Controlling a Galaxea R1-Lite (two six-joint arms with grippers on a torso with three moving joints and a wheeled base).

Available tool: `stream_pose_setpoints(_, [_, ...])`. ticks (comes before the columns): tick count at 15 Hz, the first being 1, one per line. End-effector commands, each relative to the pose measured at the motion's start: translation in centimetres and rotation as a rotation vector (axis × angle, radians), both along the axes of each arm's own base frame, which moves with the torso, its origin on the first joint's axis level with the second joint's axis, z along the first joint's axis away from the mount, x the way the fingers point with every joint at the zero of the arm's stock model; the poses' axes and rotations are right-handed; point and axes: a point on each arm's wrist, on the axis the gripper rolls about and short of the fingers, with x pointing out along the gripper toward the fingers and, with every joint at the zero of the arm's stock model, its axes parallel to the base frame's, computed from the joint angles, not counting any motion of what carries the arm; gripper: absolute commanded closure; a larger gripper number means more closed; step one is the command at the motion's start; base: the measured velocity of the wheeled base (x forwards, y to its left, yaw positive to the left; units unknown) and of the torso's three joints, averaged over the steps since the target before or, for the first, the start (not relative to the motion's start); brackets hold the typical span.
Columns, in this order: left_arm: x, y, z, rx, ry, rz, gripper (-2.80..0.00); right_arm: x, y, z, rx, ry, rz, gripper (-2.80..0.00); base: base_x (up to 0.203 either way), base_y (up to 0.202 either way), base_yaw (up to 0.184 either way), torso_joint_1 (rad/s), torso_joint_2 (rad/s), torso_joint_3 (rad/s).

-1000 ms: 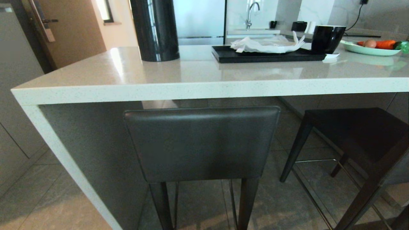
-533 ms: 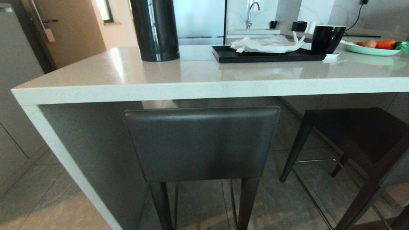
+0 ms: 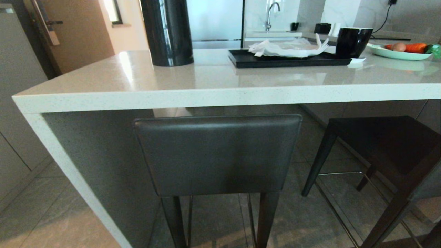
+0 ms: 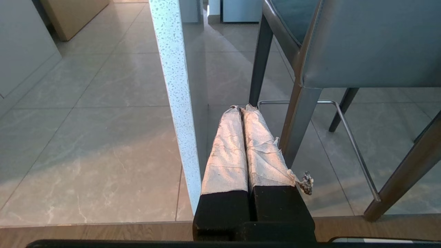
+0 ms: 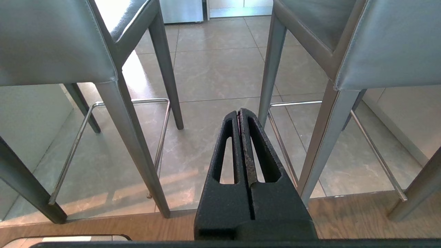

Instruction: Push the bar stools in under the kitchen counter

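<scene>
Two bar stools stand at the kitchen counter (image 3: 220, 94). The left bar stool (image 3: 217, 155) faces the counter squarely, its grey backrest just below the slab's front edge. Further right, the second bar stool (image 3: 386, 144) is turned at an angle, its dark seat partly out from under the top. Neither arm shows in the head view. My left gripper (image 4: 241, 108), its fingers wrapped in white tape, is shut and empty, low between the counter's side slab (image 4: 174, 89) and a stool leg (image 4: 298, 120). Shut and empty too, my right gripper (image 5: 238, 112) hangs between the left stool (image 5: 51, 41) and the right stool (image 5: 389, 44).
On the counter stand a tall black cylinder (image 3: 167, 32), a black tray (image 3: 286, 58) with white crumpled paper, a black cup (image 3: 352, 41) and a green plate (image 3: 399, 51) of vegetables. Grey cabinets (image 3: 17, 103) and a door lie to the left. The floor is grey tile.
</scene>
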Motion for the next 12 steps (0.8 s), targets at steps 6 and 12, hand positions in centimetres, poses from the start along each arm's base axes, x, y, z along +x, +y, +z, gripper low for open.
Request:
stream_pose_setpoints(6, [0.02, 0.0, 0.01, 0.0, 0.002, 0.001, 0.0, 0.01, 0.0, 0.01, 0.0, 0.001, 0.0, 0.0, 0.0, 0.0, 0.0, 0.0, 0.0, 0.0])
stream_pose_setpoints(12, [0.02, 0.0, 0.01, 0.0, 0.002, 0.0, 0.0, 0.01, 0.0, 0.0, 0.0, 0.002, 0.0, 0.0, 0.0, 0.0, 0.0, 0.0, 0.0, 0.0])
